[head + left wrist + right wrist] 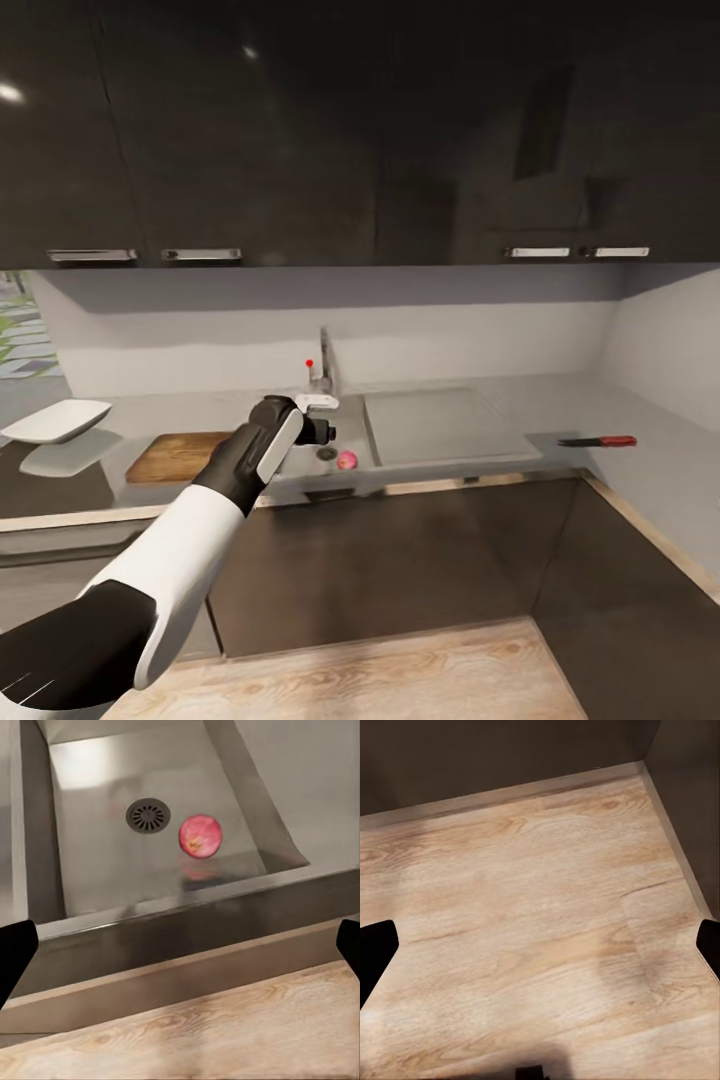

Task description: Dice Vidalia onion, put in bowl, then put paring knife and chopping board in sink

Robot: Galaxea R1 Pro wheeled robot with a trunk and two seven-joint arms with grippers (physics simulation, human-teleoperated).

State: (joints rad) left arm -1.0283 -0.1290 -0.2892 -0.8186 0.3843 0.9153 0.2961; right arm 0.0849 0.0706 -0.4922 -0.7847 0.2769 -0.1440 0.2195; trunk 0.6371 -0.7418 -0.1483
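The Vidalia onion (346, 460) (200, 835), round and pinkish-red, lies on the sink (352, 440) (90, 862) floor beside the drain (148, 815). My left gripper (322, 432) (180, 952) hovers open over the sink's front edge, short of the onion, with nothing between its fingers. On the countertop (150, 412), the chopping board (180, 456) lies left of the sink, and the white bowl (56, 420) sits further left. The paring knife (598, 441) rests on the countertop far to the right. My right gripper (540, 952) is open over the wooden floor.
A faucet (325, 368) stands behind the sink, and a flat drainboard (440, 425) lies to its right. Dark upper cabinets (360, 130) hang overhead and dark lower cabinets (400, 560) run below the countertop, which turns a corner at the right.
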